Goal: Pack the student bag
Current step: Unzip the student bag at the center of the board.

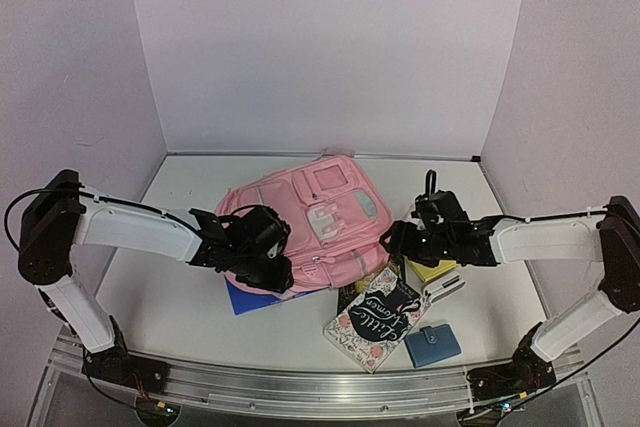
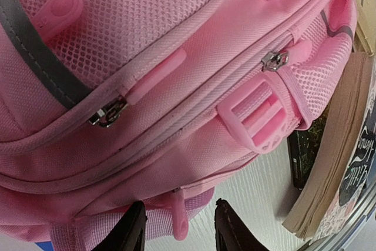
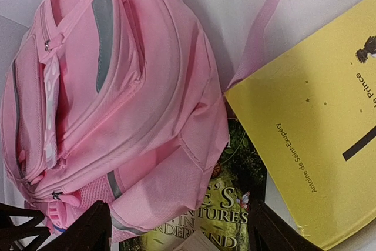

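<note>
The pink student bag (image 1: pixel 318 209) lies flat in the middle of the table. My left gripper (image 1: pixel 268 269) is at its near-left edge. In the left wrist view the bag (image 2: pixel 153 80) fills the frame and a pink zipper pull (image 2: pixel 179 216) hangs between the fingers (image 2: pixel 130 232) of the left gripper (image 2: pixel 179 234), which stand apart and do not touch it. My right gripper (image 1: pixel 393 244) is at the bag's right edge. It is open (image 3: pixel 179 234), and a corner of the bag (image 3: pixel 117 86) lies between its fingers (image 3: pixel 88 230).
A yellow book (image 3: pixel 317 127) and a dark green Wonderland book (image 3: pixel 241 218) lie right of the bag. A black floral "Little Women" book (image 1: pixel 378 319) and a blue wallet (image 1: pixel 432 345) sit nearer the front edge. Something blue (image 1: pixel 243 299) pokes out under the bag's left corner.
</note>
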